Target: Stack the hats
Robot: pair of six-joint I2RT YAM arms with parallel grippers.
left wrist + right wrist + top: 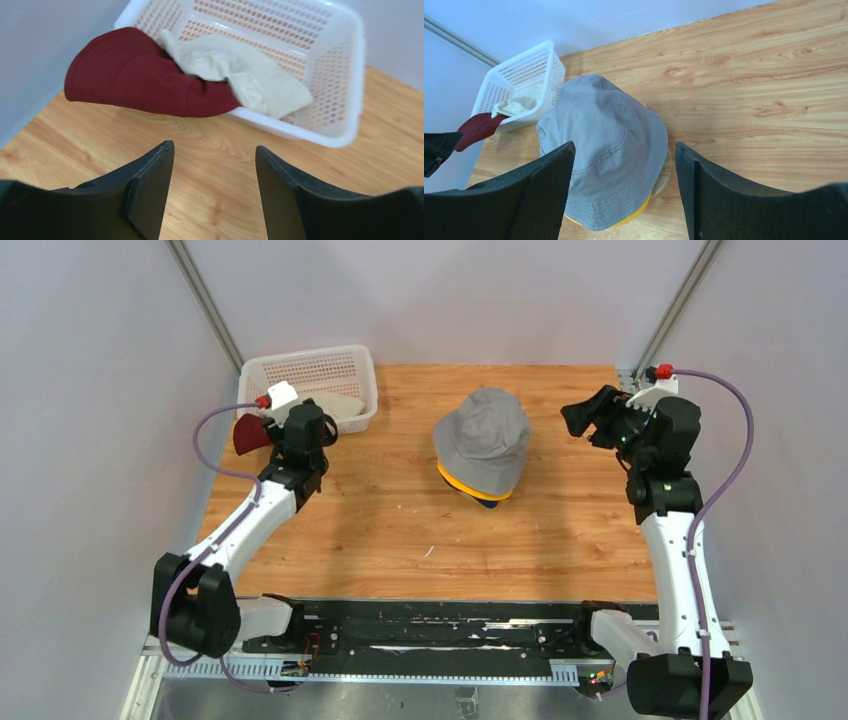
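Note:
A grey hat [483, 435] tops a stack at the table's middle, with a yellow hat's brim [470, 488] and a navy sliver [487, 503] showing beneath it. A dark red hat [140, 75] droops over the near rim of the white basket [330, 135], clear of the table. A beige hat [240, 70] lies inside the basket. My left gripper [215, 150] hovers open and empty over bare wood just short of the red hat. My right gripper [578, 418] stands open and empty to the right of the stack, the grey hat [604, 145] seen between its fingers.
The perforated basket [310, 365] sits at the back left corner by the wall. The stacked hats lie right on the wooden table. White walls close in the table on the left, back and right.

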